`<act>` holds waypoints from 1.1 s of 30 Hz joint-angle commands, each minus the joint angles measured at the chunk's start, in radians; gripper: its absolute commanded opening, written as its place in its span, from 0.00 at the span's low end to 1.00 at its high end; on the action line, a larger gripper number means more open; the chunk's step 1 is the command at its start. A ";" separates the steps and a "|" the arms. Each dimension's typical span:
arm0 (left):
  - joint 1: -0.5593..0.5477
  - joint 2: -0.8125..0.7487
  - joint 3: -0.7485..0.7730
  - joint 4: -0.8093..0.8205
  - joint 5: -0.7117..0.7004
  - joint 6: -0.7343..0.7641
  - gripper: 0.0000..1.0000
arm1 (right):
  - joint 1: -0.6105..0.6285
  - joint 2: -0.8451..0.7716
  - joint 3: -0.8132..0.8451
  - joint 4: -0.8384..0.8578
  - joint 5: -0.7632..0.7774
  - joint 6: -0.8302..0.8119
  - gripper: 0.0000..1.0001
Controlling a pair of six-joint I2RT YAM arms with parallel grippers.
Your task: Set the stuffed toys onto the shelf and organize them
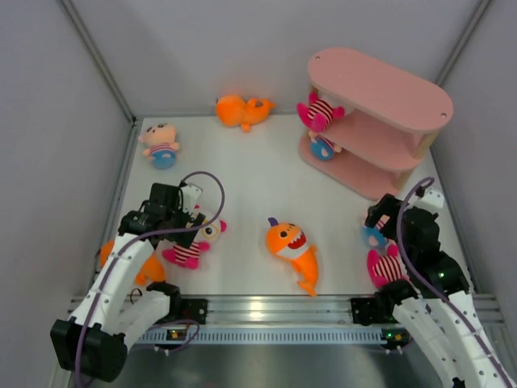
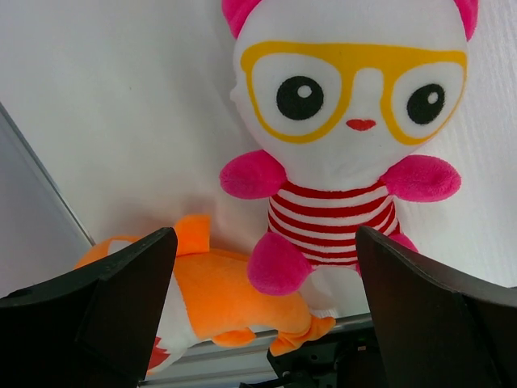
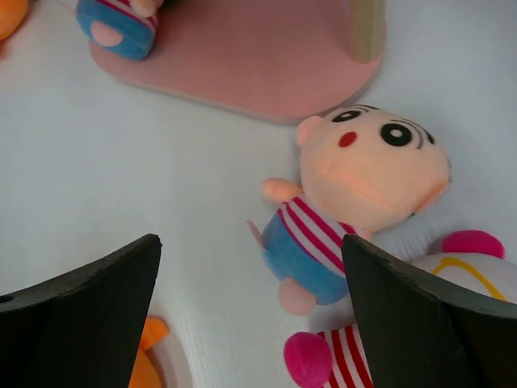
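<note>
While the pink three-tier shelf with wooden posts (image 1: 380, 89) holds a pink-striped plush doll (image 1: 319, 111) on its middle board and a blue-bodied plush doll (image 1: 323, 147) on its bottom board, an orange plush shark (image 1: 292, 246) lies on the white table (image 1: 242, 178). The left gripper (image 2: 265, 238) gapes wide over a white-faced doll in yellow glasses (image 2: 351, 105). The right gripper (image 3: 250, 242) gapes wide over a pink-faced doll (image 3: 363, 174).

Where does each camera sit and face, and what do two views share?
Top external: above and behind the arms, looking down on the table and shelf; the left arm and right arm show.
Left wrist: on the left arm, facing a white-faced doll and orange shark; the open left end effector shows.
Right wrist: on the right arm, facing the shelf and a pink-faced doll; the open right end effector shows.
Shared: top and right wrist both show the shelf.
</note>
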 commanded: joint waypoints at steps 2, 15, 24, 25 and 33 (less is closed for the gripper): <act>0.001 -0.003 -0.009 0.027 0.035 0.025 0.98 | -0.011 0.041 -0.001 0.173 -0.361 -0.121 0.89; 0.001 0.029 -0.011 0.027 0.032 0.025 0.98 | 0.459 0.498 0.049 0.099 -0.486 -0.180 0.75; 0.001 0.030 -0.011 0.027 0.027 0.020 0.98 | 0.668 0.658 -0.009 0.170 -0.546 -0.037 0.77; 0.001 0.029 -0.011 0.027 0.029 0.022 0.98 | 0.674 0.652 -0.036 0.203 -0.540 -0.013 0.77; 0.001 0.036 -0.012 0.025 0.032 0.025 0.98 | 0.681 0.636 -0.193 0.442 -0.387 0.093 0.74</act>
